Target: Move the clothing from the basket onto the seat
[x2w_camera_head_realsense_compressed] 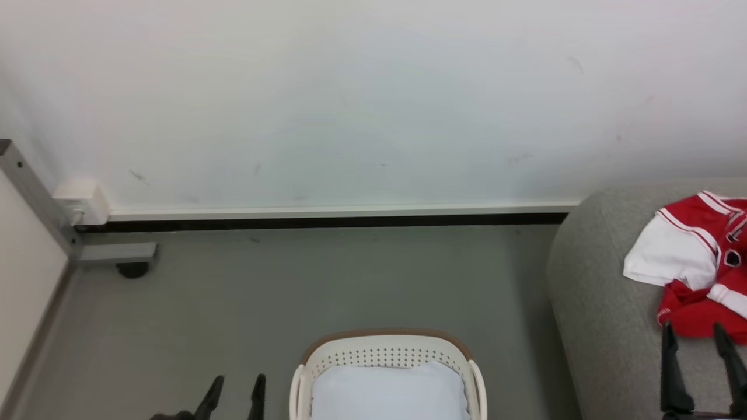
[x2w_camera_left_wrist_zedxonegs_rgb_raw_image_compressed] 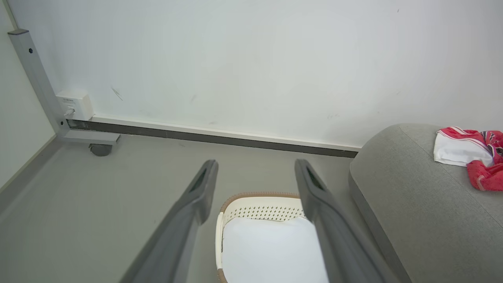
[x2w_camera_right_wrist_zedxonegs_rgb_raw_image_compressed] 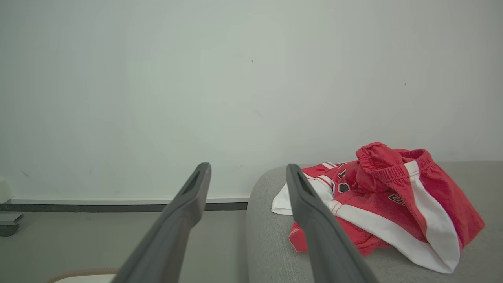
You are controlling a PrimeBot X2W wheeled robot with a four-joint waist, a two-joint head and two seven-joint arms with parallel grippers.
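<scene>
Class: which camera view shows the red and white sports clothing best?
The right wrist view: the red and white sports clothing lies almost whole on the grey fabric sofa, stripes and waistband clear. The head view crops it at the right edge; the left wrist view shows it small and cropped.

The clothing [x2w_camera_head_realsense_compressed: 694, 274], a crumpled heap of red and white sports garments with one white sleeve spread leftward, lay on the grey sofa [x2w_camera_head_realsense_compressed: 595, 326] near its rounded left end. The basket [x2w_camera_head_realsense_compressed: 385, 354], white, perforated and brown-rimmed, stood upright on the floor near that end, apart from the heap.
</scene>
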